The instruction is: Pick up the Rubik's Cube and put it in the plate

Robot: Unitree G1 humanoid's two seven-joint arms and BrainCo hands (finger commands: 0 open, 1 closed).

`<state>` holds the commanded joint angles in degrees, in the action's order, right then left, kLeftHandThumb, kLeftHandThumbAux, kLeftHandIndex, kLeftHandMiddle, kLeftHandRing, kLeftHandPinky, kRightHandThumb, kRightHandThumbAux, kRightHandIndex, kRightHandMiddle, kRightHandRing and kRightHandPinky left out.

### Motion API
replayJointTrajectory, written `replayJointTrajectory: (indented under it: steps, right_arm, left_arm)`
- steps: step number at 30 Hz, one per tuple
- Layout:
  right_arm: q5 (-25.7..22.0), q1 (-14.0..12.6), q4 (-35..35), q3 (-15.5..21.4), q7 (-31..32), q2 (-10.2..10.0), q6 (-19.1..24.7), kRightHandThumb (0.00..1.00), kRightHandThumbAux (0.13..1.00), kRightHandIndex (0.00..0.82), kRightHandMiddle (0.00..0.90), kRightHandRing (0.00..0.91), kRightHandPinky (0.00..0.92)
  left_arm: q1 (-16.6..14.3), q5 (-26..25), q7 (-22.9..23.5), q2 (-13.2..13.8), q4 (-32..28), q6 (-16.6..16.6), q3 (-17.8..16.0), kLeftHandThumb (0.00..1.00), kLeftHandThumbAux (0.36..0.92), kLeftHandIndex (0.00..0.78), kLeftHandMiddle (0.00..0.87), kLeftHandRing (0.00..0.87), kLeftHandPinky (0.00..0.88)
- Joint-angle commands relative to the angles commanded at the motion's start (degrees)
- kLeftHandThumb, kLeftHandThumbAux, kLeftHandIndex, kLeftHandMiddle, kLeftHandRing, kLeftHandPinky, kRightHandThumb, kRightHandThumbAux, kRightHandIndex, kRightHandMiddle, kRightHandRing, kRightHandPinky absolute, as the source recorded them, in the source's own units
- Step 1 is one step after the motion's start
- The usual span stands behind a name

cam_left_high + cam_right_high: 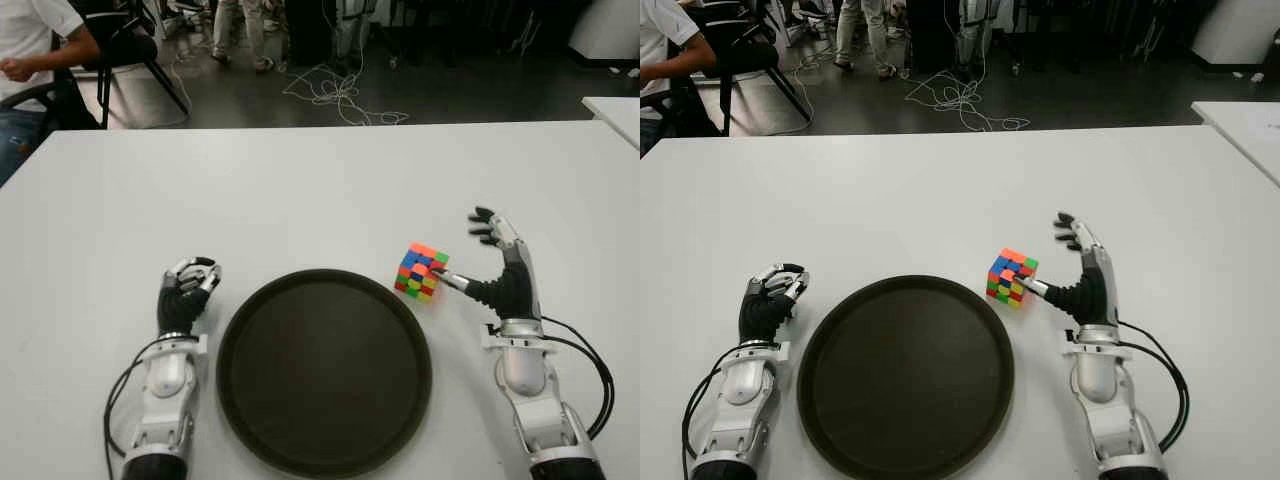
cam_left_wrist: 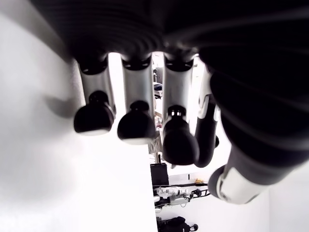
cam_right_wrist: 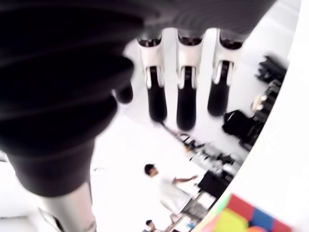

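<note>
Multicoloured Rubik's Cube (image 1: 421, 271) is just beyond the open right robot hand's (image 1: 500, 270) thumb.

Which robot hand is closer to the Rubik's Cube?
Right. The right robot hand is open beside the Rubik's Cube, thumb near it. The left robot hand sits curled beside the plate.

Two robot hands, the left hand (image 1: 186, 295) and the right hand (image 1: 503, 268), share one build: black rubbery palms, silver plates along the finger backs, rounded black fingertips (image 2: 136, 127). Behind the fingers, silver-grey forearm shells (image 1: 165, 385) taper to dark cuffs. Black cables (image 1: 595, 375) loop beside each wrist.
</note>
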<state>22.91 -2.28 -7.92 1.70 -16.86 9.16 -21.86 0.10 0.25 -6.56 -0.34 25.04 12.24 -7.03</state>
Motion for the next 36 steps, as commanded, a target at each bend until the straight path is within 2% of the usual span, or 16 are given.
replayJointTrajectory:
  steps: [6,15,21,23,27,28,32,36]
  right_arm:
    - [-0.58,0.34,-0.25,0.2,1.9,0.87,-0.28,0.0,0.91,0.158,0.183,0.169,0.2]
    - [-0.19,0.38,0.65,-0.36,4.02,2.72,0.32,0.0,0.896,0.141,0.158,0.151,0.193]
    - [1.01,0.28,2.3,-0.83,5.49,3.8,2.56,0.0,0.896,0.122,0.14,0.127,0.169]
    - [1.68,0.17,3.42,-1.11,6.21,4.07,4.16,0.0,0.9,0.111,0.128,0.115,0.154]
    - [4.17,0.04,7.5,-2.19,9.17,5.1,9.64,0.0,0.904,0.067,0.08,0.065,0.095]
    - [5.32,-0.24,9.69,-2.7,11.28,5.88,12.1,0.0,0.904,0.058,0.071,0.056,0.086]
    - [8.84,-0.65,15.51,-4.4,17.19,7.47,19.52,0.0,0.843,0.015,0.019,0.014,0.032]
    - [11.82,-0.34,18.64,-5.97,20.79,8.54,24.41,0.0,0.779,0.003,0.004,0.002,0.006]
  left_arm:
    - [0.09,0.2,0.11,-0.05,-0.15,0.22,0.2,0.706,0.706,0.444,0.822,0.843,0.828]
    - [-0.04,0.0,0.78,0.19,-0.24,-0.58,0.47,0.706,0.707,0.444,0.812,0.829,0.811]
    - [-0.12,-0.06,0.1,-0.26,-0.55,-1.3,0.34,0.705,0.707,0.444,0.812,0.831,0.818]
    - [-0.14,0.02,0.0,-0.29,-0.5,-1.26,0.34,0.706,0.707,0.444,0.812,0.832,0.817]
    - [-0.24,0.39,-0.09,-0.18,-0.21,-1.07,0.49,0.706,0.707,0.443,0.81,0.829,0.808]
    - [-0.26,0.47,-0.05,-0.13,-0.15,-1.0,0.55,0.706,0.707,0.443,0.809,0.828,0.806]
    - [-0.32,0.94,-0.11,0.02,0.14,-0.54,0.79,0.705,0.708,0.443,0.806,0.824,0.804]
    - [-0.41,1.2,-0.25,0.04,0.23,-0.27,1.03,0.705,0.708,0.443,0.807,0.825,0.806]
